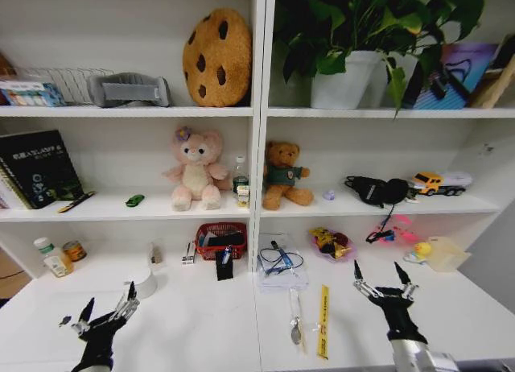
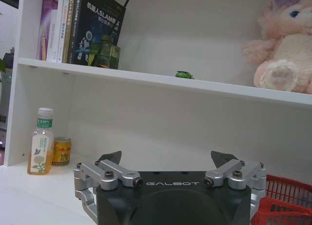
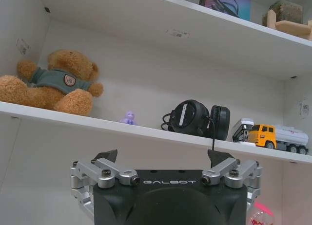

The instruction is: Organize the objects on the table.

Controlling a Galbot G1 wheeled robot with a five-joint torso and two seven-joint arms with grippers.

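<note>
On the white table (image 1: 201,324) a yellow ruler (image 1: 323,320) lies at the front, with a silver spoon-like item (image 1: 296,328) beside it. A blue pen (image 1: 281,254) rests on a clear pouch further back. A small can (image 1: 75,250) (image 2: 62,151) and a bottle (image 2: 41,148) stand at the far left. On the shelf above sit a tiny green toy car (image 1: 134,200) (image 2: 184,75) and a dark pen (image 1: 76,201). My left gripper (image 1: 109,299) (image 2: 166,157) hovers open over the front left. My right gripper (image 1: 377,269) (image 3: 163,154) is open, right of the ruler.
A red basket (image 1: 221,239) and a white cup (image 1: 145,282) stand mid-table. Shelves above hold a pink plush (image 1: 195,169), a brown bear (image 1: 283,175), black headphones (image 3: 197,119), a toy truck (image 3: 273,136), books (image 2: 73,28) and a potted plant (image 1: 346,74).
</note>
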